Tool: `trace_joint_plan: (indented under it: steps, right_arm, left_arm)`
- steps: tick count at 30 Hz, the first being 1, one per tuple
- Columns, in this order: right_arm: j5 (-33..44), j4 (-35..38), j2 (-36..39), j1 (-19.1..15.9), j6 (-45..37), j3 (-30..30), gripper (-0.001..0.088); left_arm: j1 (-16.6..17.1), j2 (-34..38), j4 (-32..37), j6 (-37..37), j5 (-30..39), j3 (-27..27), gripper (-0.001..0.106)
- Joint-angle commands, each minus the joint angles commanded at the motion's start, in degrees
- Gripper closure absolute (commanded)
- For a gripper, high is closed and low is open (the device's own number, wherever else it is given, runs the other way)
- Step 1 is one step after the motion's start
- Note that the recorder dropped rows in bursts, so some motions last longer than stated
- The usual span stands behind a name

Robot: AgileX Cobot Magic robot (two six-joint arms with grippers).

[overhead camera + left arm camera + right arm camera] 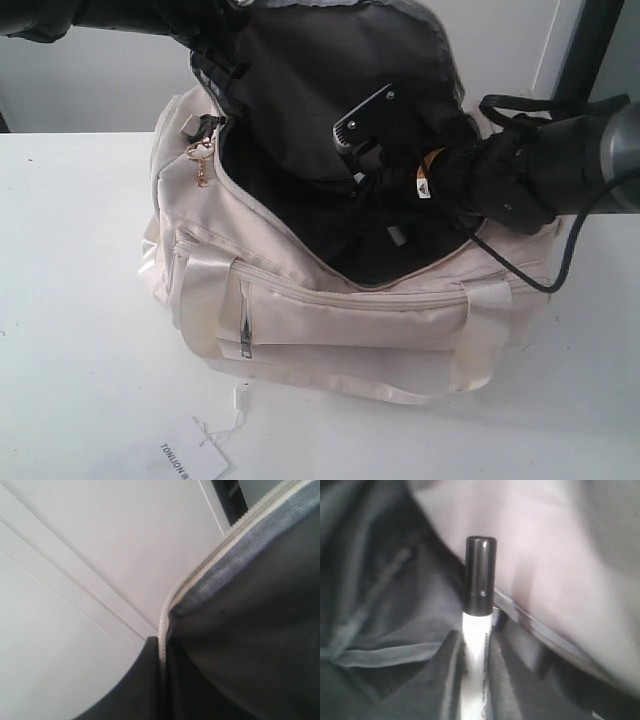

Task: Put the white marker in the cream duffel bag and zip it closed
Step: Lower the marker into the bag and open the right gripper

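Insertion step in hand: right gripper (476, 647) jaws are gripping the slim white black-capped marker (478, 625) inside the open, large soft cream fabric duffel bag (330, 320), which is sitting mid-surface (70, 300). Left gripper (218, 58) at the raised flap: cannot tell jaw state. Next move is likely calling for releasing the marker, withdrawing, then zipping.

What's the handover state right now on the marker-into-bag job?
Right gripper: shut on the white marker, cap forward, down inside the cream duffel bag over the black lining.
Left gripper: at the raised flap; jaws not visible, so grip unconfirmed.
Done: bag open, marker inside the opening but not released.
Left: release the marker, pull the right arm out, lower the flap, run the gold zipper pull to close.
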Motion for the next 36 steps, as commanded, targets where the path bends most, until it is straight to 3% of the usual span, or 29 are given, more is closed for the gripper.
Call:
trace_joint_plan:
  steps: [8,24,26,29,34,36]
  right_arm:
    - [-3.1,0.6,0.8,-0.1,2.0,0.0,0.0868]
    - [5.4,1.2,0.5,-0.1,2.9,0.0,0.0867]
    - [6.2,1.4,0.5,-0.1,2.9,0.0,0.0828]
    - [7.9,1.4,0.5,-0.1,2.9,0.0,0.0702]
    - [9.3,1.4,0.5,-0.1,2.9,0.0,0.0610]
    - [10.1,1.4,0.5,-0.1,2.9,0.0,0.0507]
  left_arm:
    - [0.0,0.0,0.0,0.0,0.0,0.0,0.105]
    - [0.0,0.0,0.0,0.0,0.0,0.0,0.105]
    - [0.0,0.0,0.0,0.0,0.0,0.0,0.105]
    - [0.0,0.0,0.0,0.0,0.0,0.0,0.105]
    - [0.0,0.0,0.0,0.0,0.0,0.0,0.105]
    - [0.0,0.0,0.0,0.0,0.0,0.0,0.105]
